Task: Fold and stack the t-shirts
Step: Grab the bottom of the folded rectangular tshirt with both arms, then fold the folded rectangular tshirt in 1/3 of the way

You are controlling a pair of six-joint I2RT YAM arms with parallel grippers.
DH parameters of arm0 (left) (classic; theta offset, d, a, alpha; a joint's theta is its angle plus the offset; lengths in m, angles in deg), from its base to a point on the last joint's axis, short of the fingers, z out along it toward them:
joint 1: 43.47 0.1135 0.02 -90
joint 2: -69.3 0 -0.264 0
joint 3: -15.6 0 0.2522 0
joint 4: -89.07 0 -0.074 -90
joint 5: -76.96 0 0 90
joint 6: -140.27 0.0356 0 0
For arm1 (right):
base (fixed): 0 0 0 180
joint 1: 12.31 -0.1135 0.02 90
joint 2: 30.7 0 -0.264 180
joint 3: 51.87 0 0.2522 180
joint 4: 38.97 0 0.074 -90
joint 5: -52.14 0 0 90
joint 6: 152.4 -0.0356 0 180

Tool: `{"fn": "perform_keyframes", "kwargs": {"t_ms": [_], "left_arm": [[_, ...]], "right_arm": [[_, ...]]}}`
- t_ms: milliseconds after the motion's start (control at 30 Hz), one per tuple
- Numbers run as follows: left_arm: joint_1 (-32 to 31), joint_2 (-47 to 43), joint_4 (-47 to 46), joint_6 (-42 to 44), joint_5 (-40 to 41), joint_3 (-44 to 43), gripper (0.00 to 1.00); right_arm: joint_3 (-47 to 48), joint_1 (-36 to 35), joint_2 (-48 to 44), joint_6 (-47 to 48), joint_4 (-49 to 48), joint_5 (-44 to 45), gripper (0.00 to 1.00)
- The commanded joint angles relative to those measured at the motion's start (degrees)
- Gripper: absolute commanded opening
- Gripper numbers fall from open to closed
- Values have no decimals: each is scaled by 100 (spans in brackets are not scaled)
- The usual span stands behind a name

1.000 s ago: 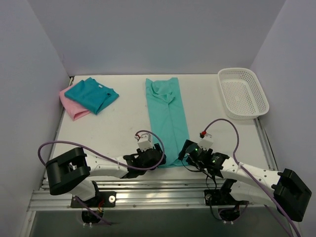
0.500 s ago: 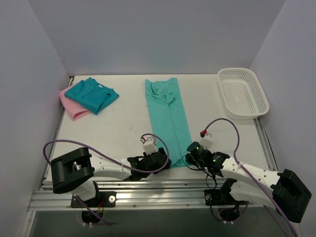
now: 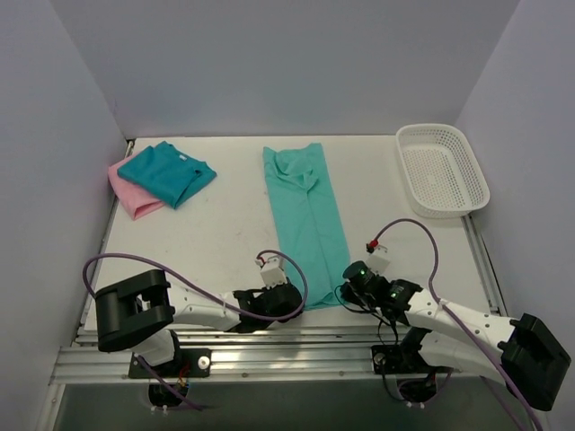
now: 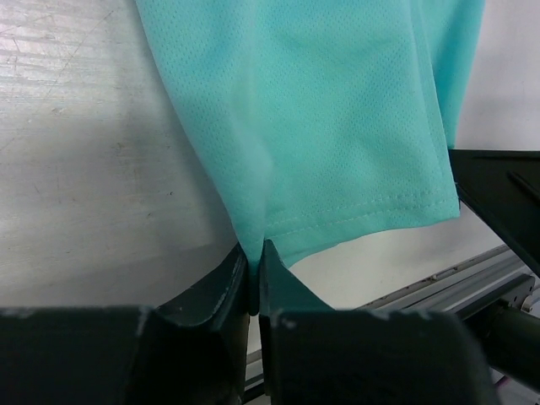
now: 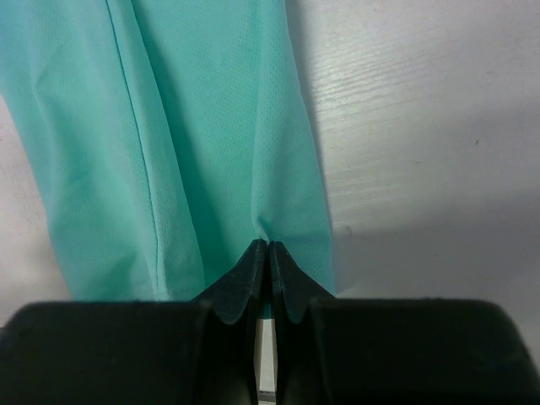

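Three pale walls (image 3: 269,63) close in the white table (image 3: 225,251), whose top shows scuffs and fine scratches in the wrist views. Down its middle the green tee (image 3: 308,215) lies as a long narrow strip, collar at 12 o'clock and hem at 6 o'clock. Its sides look already folded in, so we judge it about half done. It needs its crosswise fold and a carry to the pile. The basket (image 3: 442,169) sits at 2 o'clock, well apart from the cloth. At 10 o'clock the teal tee (image 3: 166,172) rests folded on the pink tee (image 3: 130,199), so we count two of the three as finished and stacked. The left gripper (image 4: 253,268) has its fingers pressed together on the hem's left corner. The right gripper (image 5: 268,249) is likewise closed tight, pinching the hem near its right edge. Both sit low at the table's near edge, at 6 o'clock.
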Motion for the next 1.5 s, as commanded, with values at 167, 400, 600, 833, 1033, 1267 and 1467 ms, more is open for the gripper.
{"fn": "perform_keyframes", "kwargs": {"t_ms": [167, 400, 600, 833, 1033, 1267, 1467], "left_arm": [[-29, 14, 144, -155, 30, 156, 3], [-29, -715, 977, -217, 224, 191, 2], [-29, -1699, 1778, -147, 478, 156, 2], [6, -2544, 2614, 178, 970, -248, 2], [383, -2913, 2755, 740, 998, -573, 2], [1473, -2931, 2448, 1637, 357, -1038, 2], [2071, -2589, 2008, 1998, -126, -1381, 3]], "right_arm": [[40, 22, -549, -60, 765, 80, 0], [31, -40, -1304, -306, 1495, -43, 0], [286, -110, -1789, -403, 2164, 168, 0], [751, -128, -1289, -271, 2033, 396, 0], [1444, -145, -788, -17, 1839, 730, 0], [2535, -101, 82, 476, 1786, 1319, 0], [3378, -49, 891, 792, 1663, 1626, 0]]}}
